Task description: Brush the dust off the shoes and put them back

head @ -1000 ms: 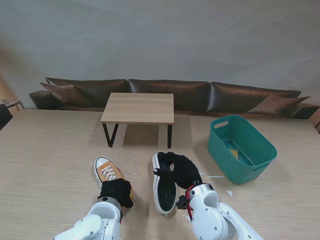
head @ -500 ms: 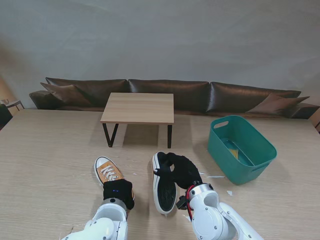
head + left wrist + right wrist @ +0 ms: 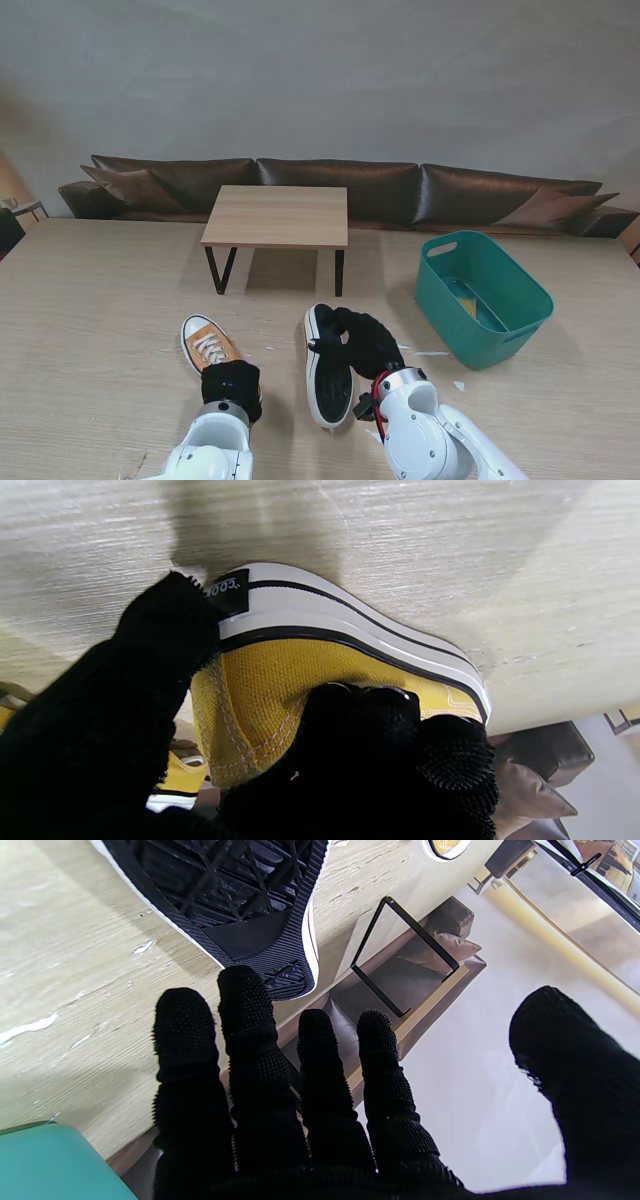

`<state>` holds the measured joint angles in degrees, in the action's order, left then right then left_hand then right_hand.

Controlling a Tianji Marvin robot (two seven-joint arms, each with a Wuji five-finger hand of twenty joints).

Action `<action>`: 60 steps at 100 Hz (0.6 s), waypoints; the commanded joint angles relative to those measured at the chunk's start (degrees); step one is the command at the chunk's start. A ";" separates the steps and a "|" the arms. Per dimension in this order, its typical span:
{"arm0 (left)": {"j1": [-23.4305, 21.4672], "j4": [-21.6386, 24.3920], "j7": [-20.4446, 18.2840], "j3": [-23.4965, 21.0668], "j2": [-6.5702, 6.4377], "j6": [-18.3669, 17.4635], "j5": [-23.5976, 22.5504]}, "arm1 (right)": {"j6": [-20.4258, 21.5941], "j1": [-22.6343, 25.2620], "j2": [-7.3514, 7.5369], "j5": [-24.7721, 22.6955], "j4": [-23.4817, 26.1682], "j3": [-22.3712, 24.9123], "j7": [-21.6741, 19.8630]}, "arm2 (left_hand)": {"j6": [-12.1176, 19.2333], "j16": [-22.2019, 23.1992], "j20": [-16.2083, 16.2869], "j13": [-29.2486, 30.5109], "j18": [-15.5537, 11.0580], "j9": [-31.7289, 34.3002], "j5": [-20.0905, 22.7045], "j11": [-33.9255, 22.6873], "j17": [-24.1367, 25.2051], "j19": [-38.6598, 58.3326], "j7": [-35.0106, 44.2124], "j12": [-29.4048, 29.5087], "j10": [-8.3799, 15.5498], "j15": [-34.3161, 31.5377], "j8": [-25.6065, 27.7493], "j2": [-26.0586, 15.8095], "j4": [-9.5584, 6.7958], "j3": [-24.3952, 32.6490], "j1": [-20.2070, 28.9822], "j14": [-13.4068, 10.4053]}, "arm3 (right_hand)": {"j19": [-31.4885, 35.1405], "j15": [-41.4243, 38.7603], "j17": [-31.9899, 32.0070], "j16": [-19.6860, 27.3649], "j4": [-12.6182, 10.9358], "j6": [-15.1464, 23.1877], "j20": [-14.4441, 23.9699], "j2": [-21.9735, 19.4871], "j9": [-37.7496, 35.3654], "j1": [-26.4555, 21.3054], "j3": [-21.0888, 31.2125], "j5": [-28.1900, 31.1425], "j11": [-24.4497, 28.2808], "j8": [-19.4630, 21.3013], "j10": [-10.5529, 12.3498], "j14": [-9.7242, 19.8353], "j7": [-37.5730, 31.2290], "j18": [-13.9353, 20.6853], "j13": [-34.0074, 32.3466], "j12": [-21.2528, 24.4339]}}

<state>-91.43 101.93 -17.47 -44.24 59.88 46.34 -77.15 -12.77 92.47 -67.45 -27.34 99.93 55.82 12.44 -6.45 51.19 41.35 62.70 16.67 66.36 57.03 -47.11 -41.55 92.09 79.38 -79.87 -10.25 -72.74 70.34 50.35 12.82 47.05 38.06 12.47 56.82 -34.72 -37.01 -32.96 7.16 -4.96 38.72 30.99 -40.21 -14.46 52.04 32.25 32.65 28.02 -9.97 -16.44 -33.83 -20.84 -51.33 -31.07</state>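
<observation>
Near edge of the table: both shoes sit close to it, just ahead of my arms. Broad bare wood runs left of the yellow shoe toward the left edge, and more lies between the shoes and the small bench farther from me. To the right, room is tighter: the green tub stands near the right edge, with only a strip of wood between it and my right hand.

Yellow shoe: upright on its sole, toe pointing away from me and slightly left, white laces and toe cap showing. Wrist view gives yellow canvas with pale stitching, a white sidewall with black stripes, and a black heel label. My left hand is closed on its heel end, thumb against the heel label, fingers curled over the collar.

Other shoe: upside down, black patterned sole with white rim facing up, lying lengthwise toward the near edge, well apart from the yellow one. My right hand lies against its far end; in the wrist view the fingers are straight and close together, thumb splayed wide, one fingertip at the sole's rim. Whether it grips, I cannot tell.

Small white scraps lie on the wood between right hand and tub. The tub holds something yellowish, unclear.
</observation>
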 commanded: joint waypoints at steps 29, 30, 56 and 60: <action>-6.44 3.04 -1.74 -7.59 0.31 -9.27 -3.62 | -0.63 0.51 0.08 0.13 0.68 -0.14 -1.48 | 3.17 -0.75 -5.32 8.81 -4.75 9.14 11.87 8.12 -6.62 -3.60 16.08 2.09 7.51 10.53 3.97 3.06 0.75 6.20 15.19 -4.54 | 1.28 -0.95 16.80 -0.23 -1.37 -0.83 -0.30 -2.12 -1.47 0.25 2.14 -1.85 0.42 -0.29 -1.03 -0.89 -0.86 -0.90 0.20 0.74; -6.65 3.29 -1.85 -7.96 0.30 -9.76 -3.66 | -0.64 0.52 0.09 0.15 0.69 -0.14 -1.50 | 3.11 -0.68 -5.32 8.73 -4.75 9.11 11.86 8.18 -6.53 -3.78 16.07 2.05 7.53 10.70 3.99 3.04 0.74 6.16 15.23 -4.52 | 1.28 -0.97 16.79 -0.24 -1.37 -0.88 -0.30 -2.09 -1.48 0.26 2.14 -1.83 0.42 -0.29 -1.07 -0.92 -0.87 -0.90 0.16 0.74; -12.07 9.68 -5.18 -17.67 -0.15 -22.71 -2.21 | -0.71 0.81 0.15 0.48 0.86 -0.13 -1.85 | -0.40 1.44 -3.34 5.61 -5.05 6.96 9.73 9.52 -2.82 -8.83 16.06 -0.60 7.83 14.58 6.06 1.52 -0.12 4.27 16.81 -3.73 | 1.33 -1.02 16.76 -0.23 -1.42 -1.01 -0.25 -2.66 -1.55 0.49 2.38 -2.00 0.47 -0.37 -1.14 -0.97 -0.97 -0.97 0.13 0.75; -12.73 10.43 -5.42 -18.91 -0.19 -24.37 -1.99 | -0.73 0.86 0.14 0.58 0.87 -0.12 -1.85 | -1.05 1.42 -3.29 5.20 -5.15 6.63 9.47 9.67 -2.35 -9.50 16.21 -0.92 7.92 15.06 6.28 1.31 -0.26 4.33 16.99 -3.72 | 1.30 -1.04 16.82 -0.23 -1.44 -1.11 -0.26 -2.68 -1.54 0.44 2.44 -1.99 0.47 -0.38 -1.17 -1.05 -1.00 -0.97 0.12 0.76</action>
<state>-103.73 110.99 -21.97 -62.64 60.20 21.47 -79.16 -13.40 92.77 -67.21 -26.93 100.40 55.83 11.40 -5.66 51.87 37.63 68.13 14.46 70.53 60.21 -38.99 -45.29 84.04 74.97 -80.80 -8.99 -59.11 68.64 55.07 16.35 43.94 43.22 11.04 56.82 -34.93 -37.00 -32.96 7.13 -5.50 38.72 29.60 -40.22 -14.36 53.29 32.25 32.65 28.02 -10.04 -16.51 -33.86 -20.84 -51.21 -31.07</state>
